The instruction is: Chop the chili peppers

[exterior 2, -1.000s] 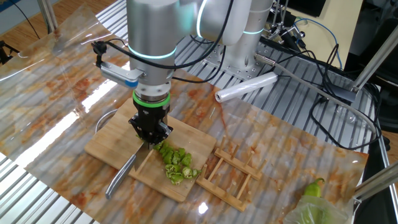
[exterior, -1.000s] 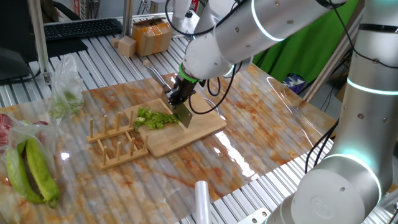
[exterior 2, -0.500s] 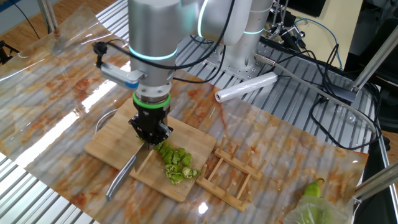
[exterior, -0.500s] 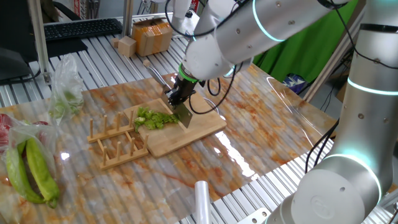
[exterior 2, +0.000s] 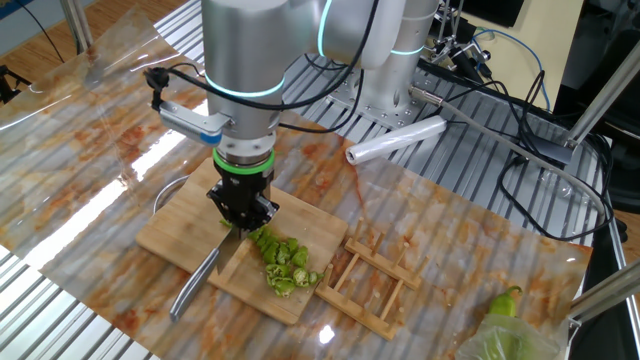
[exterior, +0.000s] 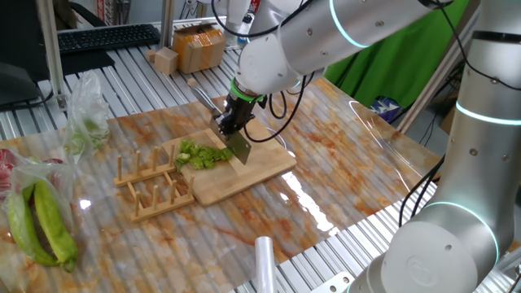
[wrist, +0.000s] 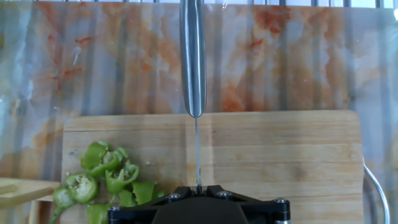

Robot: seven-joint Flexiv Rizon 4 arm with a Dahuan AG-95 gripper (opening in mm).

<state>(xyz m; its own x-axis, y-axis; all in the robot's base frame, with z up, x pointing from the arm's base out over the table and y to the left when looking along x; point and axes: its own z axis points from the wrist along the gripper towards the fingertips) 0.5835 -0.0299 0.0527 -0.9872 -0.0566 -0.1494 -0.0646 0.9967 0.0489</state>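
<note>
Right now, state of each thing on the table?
hand: shut on the knife, pointing down over the board
knife: held edge-down, blade just above the board beside the slices
chili slices: cut, piled on the board
cutting board: flat on the table
wooden rack: empty, beside the board
big peppers: whole, in a bag

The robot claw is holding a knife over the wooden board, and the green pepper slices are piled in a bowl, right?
Not quite. The claw does hold the knife, but the pepper slices lie loose on the wooden board, not in a bowl. The hand view shows it.
</note>
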